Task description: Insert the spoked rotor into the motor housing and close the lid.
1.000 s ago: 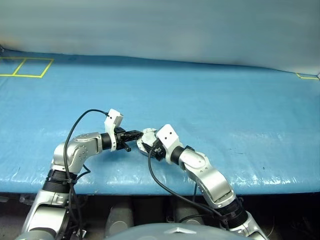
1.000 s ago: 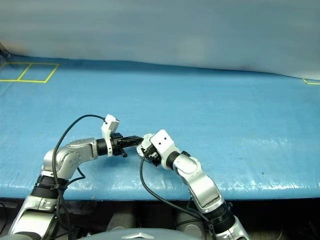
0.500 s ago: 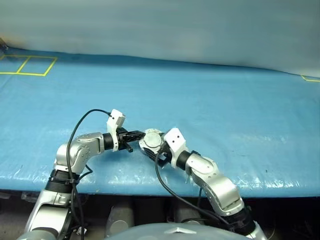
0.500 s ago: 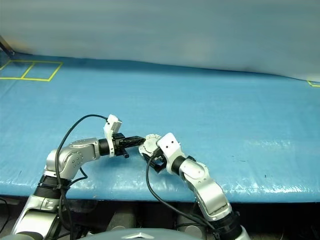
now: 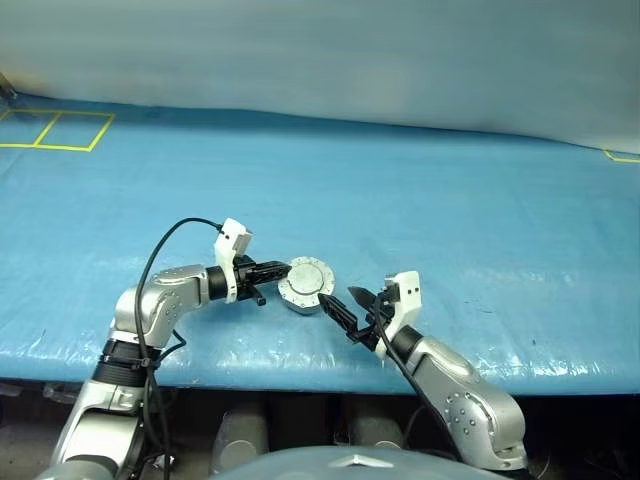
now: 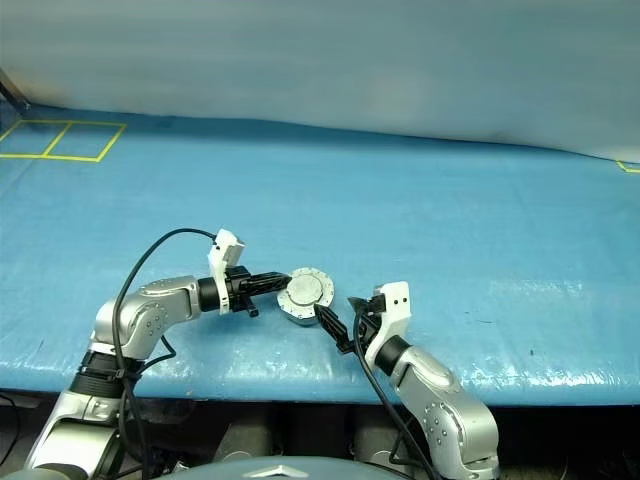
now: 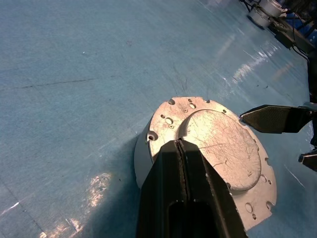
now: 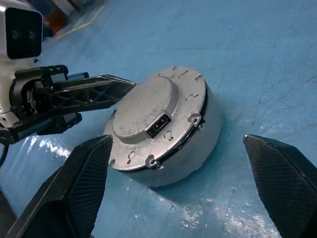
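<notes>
Lid [image 8: 148,111] is down on the motor housing [image 8: 198,144], plain grey face with the raised centre up. From my right wrist view the lid sits flat all round the part I can see, with just a thin dark seam between lid and housing wall. The assembly sits on the blue table [image 5: 450,200], near the front edge, about centre, between my two arms.

Spoked rotor: can't see it under the closed lid. My read is it's inside, since the lid seats level, but I can't confirm that from here.

My left gripper [image 7: 179,144]: fingers pressed together, holding nothing. The tips rest on or just over the lid's left rim; I can't tell whether they actually touch or press it.

My right gripper [image 8: 181,196]: jaws spread wide, empty, just to the right and near side of the housing and clear of it. It points at the housing with one finger to either side in the wrist view, neither touching.

Status, as a judgement:
- insert rotor: likely done
- close lid: looks done, lid flat on the housing
- left: maybe a check that the lid is fully seated on the far side, which I can't see, then pull both arms clear

Risk: left fingers are tight against the rim, so dragging them off could nudge the housing across the table.
</notes>
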Available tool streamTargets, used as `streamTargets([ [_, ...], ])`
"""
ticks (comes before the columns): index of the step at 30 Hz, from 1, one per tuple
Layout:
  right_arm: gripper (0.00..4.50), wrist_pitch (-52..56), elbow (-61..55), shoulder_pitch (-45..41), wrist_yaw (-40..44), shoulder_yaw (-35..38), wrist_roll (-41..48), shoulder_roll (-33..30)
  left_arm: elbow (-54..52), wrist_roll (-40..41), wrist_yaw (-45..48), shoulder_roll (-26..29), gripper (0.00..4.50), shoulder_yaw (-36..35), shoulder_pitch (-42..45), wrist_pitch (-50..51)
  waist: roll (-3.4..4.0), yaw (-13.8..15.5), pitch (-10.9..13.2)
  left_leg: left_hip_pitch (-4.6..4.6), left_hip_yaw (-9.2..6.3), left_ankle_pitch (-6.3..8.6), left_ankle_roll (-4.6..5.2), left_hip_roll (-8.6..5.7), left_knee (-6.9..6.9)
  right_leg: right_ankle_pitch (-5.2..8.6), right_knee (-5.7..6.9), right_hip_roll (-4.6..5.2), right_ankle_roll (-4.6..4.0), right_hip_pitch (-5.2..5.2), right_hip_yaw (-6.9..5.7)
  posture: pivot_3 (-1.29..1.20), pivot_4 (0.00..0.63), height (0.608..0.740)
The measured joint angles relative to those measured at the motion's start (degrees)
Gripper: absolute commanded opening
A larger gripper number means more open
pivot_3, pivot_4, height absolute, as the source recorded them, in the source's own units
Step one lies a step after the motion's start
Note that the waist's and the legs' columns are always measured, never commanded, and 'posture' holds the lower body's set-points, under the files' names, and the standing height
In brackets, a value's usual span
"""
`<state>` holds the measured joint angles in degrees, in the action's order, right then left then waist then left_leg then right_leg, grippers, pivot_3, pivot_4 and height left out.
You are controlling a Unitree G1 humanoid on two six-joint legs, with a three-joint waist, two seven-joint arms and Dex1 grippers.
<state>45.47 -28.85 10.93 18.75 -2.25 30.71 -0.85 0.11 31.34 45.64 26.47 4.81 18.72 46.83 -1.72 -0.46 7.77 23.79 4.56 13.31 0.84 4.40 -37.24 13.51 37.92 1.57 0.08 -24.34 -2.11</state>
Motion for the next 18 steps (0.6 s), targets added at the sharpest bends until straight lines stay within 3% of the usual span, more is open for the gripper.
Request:
streamTargets([
  [3, 4.46, 3.2, 2.9, -0.8, -4.1, 1.7, 3.3, 4.5, 0.0, -0.3, 0.2, -0.3, 0.0, 0.0, 0.0, -0.1, 0.02, 0.0, 0.0, 0.05, -0.02, 0.0, 0.0, -0.04, 0.01, 0.0, -0.02, 0.01, 0.01, -0.01, 0.0, 0.0, 0.15, 0.74],
  [18, 4.46, 12.2, 9.7, -4.9, -16.5, 6.0, 29.2, 5.2, -0.3, -1.0, 0.6, -0.3, 0.0, -0.6, -1.1, -0.5, 0.02, -0.3, 0.0, 0.0, -0.04, 0.01, 0.02, -0.01, 0.05, -0.01, -0.05, -0.08, 0.02, 0.03, 0.02, 0.0, 0.15, 0.74],
])
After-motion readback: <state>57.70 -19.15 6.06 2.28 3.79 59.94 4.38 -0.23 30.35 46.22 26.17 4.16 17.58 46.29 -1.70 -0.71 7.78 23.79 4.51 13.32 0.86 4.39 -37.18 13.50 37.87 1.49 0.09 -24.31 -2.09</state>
